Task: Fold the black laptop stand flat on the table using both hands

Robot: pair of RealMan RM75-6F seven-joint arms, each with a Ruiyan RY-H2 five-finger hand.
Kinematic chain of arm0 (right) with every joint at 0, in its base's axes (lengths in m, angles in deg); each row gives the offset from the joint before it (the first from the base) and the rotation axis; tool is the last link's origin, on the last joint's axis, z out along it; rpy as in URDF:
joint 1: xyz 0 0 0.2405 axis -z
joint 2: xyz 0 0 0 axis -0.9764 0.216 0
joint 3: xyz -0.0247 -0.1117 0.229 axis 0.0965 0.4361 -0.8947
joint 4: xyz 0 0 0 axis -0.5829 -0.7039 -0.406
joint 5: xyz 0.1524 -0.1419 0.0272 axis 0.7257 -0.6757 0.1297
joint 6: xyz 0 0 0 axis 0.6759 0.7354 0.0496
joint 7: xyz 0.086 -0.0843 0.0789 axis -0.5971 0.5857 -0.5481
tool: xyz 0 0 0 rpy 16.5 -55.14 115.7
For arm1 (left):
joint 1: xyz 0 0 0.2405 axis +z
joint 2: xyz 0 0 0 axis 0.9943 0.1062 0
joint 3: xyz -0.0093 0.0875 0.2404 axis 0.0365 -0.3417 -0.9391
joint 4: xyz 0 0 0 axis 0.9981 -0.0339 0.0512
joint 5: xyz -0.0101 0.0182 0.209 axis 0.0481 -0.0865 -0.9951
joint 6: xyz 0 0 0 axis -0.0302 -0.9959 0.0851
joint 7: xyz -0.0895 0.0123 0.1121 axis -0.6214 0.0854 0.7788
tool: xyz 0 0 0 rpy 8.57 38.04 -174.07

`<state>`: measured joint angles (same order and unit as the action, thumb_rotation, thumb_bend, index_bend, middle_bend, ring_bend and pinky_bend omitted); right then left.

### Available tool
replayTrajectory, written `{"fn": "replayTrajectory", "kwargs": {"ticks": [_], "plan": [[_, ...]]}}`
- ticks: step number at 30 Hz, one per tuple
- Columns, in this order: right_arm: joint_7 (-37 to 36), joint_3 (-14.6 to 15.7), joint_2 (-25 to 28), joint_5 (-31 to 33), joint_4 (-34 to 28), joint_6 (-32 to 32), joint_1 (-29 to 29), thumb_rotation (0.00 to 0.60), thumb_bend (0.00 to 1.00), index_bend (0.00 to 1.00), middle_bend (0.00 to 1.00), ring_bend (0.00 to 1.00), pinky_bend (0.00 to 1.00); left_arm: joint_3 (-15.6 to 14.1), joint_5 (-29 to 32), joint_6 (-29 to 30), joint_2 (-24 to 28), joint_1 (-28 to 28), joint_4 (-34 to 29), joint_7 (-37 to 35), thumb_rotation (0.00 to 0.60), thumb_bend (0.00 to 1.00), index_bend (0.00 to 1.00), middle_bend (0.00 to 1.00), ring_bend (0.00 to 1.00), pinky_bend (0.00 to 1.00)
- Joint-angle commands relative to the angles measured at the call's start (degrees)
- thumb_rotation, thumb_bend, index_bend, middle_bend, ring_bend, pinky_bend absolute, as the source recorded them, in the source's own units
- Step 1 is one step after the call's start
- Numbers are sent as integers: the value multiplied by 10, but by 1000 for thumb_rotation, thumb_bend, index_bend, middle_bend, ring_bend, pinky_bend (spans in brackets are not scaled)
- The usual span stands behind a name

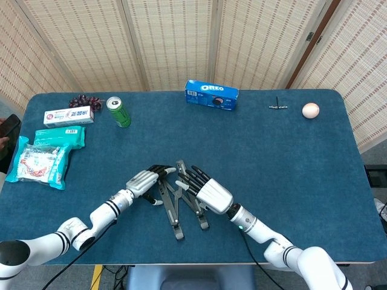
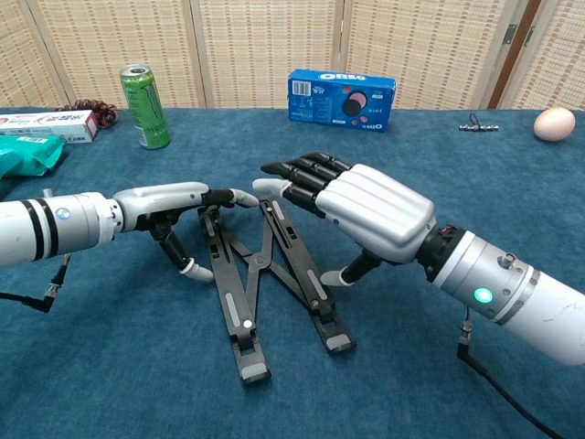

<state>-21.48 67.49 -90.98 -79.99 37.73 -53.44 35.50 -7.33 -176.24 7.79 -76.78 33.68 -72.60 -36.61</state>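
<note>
The black laptop stand point(image 1: 175, 216) point(image 2: 242, 315) lies at the front middle of the blue table point(image 1: 290, 157), its two rails side by side, joined by struts crossed into a narrow X. My left hand point(image 1: 142, 181) point(image 2: 169, 206) lies with its fingers stretched over the far end of the left rail and its thumb down on the outer side. My right hand point(image 1: 210, 193) point(image 2: 370, 208) mirrors it: fingers laid over the far end of the right rail, thumb low on that rail's outer side. Both hands touch the stand from opposite sides; neither closes around it.
Along the far edge stand an Oreo box point(image 1: 211, 95) point(image 2: 341, 99) and a green can point(image 1: 119, 112) point(image 2: 144, 105). An egg point(image 1: 310, 110) and a small black tool point(image 1: 278, 107) lie far right. A toothpaste box point(image 1: 68, 115), grapes point(image 1: 84, 101) and snack packets point(image 1: 45, 157) fill the left side.
</note>
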Motion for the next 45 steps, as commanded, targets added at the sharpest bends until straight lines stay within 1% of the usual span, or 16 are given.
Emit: {"fn": "replayTrajectory", "kwargs": {"ticks": [1, 4, 7, 11, 17, 20, 24, 27, 31, 36, 40, 45], "plan": [[-5, 0, -2, 0, 4, -5, -2, 600, 0, 0, 0, 0, 55, -1, -1, 1, 1, -1, 2, -4, 600, 150, 0, 69, 5, 31], [-13, -2, 4, 0, 1, -14, -2, 600, 0, 0, 0, 0, 55, 4, 0, 16, 6, 3, -3, 1, 600, 151, 0, 69, 5, 31], [-21, -2, 23, 0, -13, -20, -4, 600, 0, 0, 0, 0, 55, 8, 2, 32, 24, 9, -15, 16, 600, 150, 0, 69, 4, 32], [-30, -2, 69, 3, -68, -9, -8, 600, 0, 0, 0, 0, 54, 12, 13, 44, 51, 21, -37, 42, 600, 151, 0, 69, 2, 32], [-29, -5, 167, 12, -213, 42, -28, 600, 0, 0, 0, 0, 55, 18, 34, 66, 95, 44, -86, 86, 600, 150, 0, 69, 3, 31], [-24, -6, 225, 18, -293, 84, -46, 600, 0, 0, 0, 0, 54, 19, 45, 85, 121, 60, -115, 136, 600, 151, 0, 69, 3, 31], [-40, -6, 290, 25, -372, 147, -75, 600, 0, 0, 0, 0, 54, 19, 58, 111, 156, 82, -156, 200, 600, 151, 0, 69, 3, 31], [-57, -6, 330, 24, -412, 193, -102, 600, 0, 0, 0, 0, 54, 19, 70, 131, 183, 101, -192, 232, 600, 151, 0, 69, 3, 32], [-56, -1, 359, 9, -431, 243, -136, 600, 0, 0, 0, 0, 54, 17, 79, 152, 213, 124, -230, 255, 600, 151, 0, 69, 3, 31], [-50, 8, 370, -21, -431, 282, -174, 600, 0, 0, 0, 0, 54, 17, 84, 177, 235, 148, -256, 263, 600, 151, 0, 69, 2, 31], [-41, 17, 368, -49, -417, 292, -197, 600, 0, 0, 0, 0, 54, 18, 87, 187, 245, 162, -267, 263, 600, 151, 0, 69, 2, 31], [-33, 32, 347, -86, -380, 291, -219, 600, 0, 0, 0, 0, 54, 20, 91, 197, 252, 177, -276, 261, 600, 151, 0, 66, 2, 31]]}}
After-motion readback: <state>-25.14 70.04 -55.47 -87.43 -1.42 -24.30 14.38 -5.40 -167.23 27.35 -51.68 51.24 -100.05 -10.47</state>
